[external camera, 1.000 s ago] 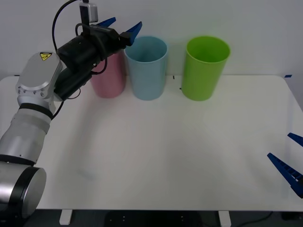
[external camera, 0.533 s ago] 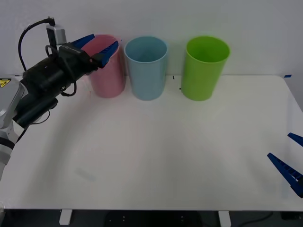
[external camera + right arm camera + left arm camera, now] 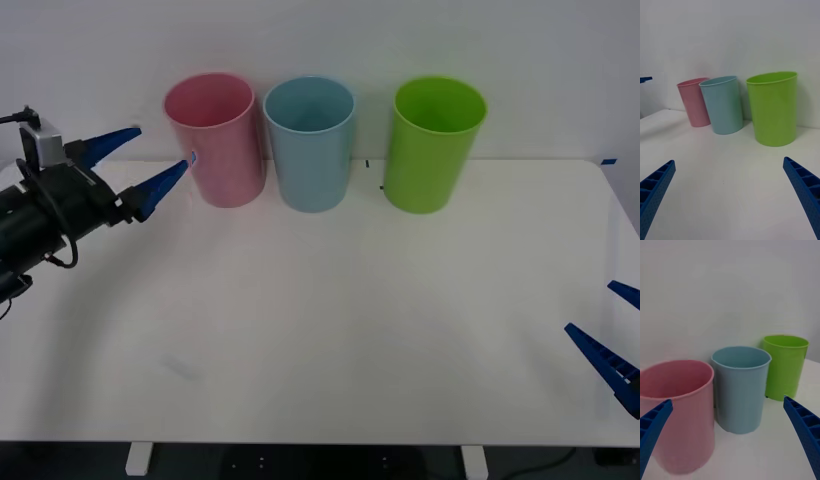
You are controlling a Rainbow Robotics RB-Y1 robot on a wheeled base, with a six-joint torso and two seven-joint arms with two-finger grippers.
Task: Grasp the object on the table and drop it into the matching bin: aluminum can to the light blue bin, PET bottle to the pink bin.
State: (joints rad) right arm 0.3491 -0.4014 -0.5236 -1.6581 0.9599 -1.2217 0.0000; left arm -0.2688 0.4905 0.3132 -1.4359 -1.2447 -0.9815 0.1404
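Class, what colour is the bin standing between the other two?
Light blue bin, clearest in the front view.

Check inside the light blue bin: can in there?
Front view shows the light blue bin from above: only the upper inner wall and shadowed interior are visible, no can. Its bottom is hidden by the rim angle, so a can there cannot be ruled out.

Pink bin [image 3: 213,135], light blue bin [image 3: 309,140]
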